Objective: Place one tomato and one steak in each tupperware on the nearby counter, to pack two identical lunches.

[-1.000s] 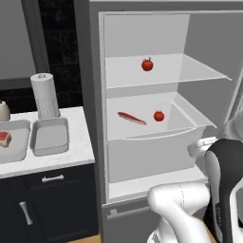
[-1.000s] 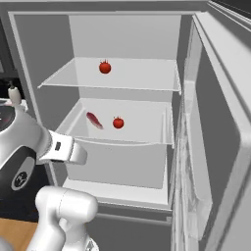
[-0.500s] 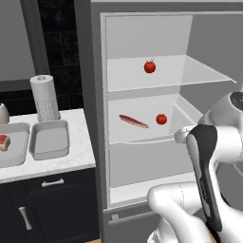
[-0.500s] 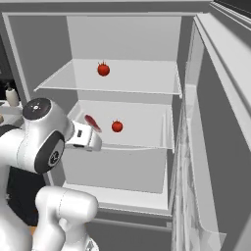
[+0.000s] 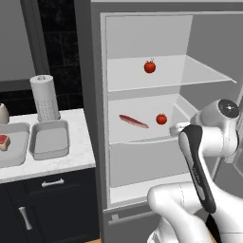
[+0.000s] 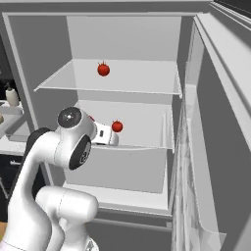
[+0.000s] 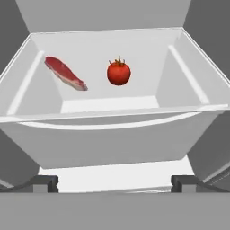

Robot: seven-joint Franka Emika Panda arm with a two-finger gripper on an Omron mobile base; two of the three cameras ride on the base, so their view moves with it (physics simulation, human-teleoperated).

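Your fingers (image 7: 115,183) are spread wide and hold nothing, level with the front lip of the fridge drawer (image 7: 112,117). Beyond them in the drawer lie a steak (image 7: 64,73), ahead and to the left, and a tomato (image 7: 118,72) straight ahead, apart from each other; a second tomato (image 5: 150,66) sits on the shelf above. Off to the left, the surface (image 5: 71,161) carries two tubs: the nearer tub (image 5: 49,138) is bare and the farther tub (image 5: 12,149) has a steak inside.
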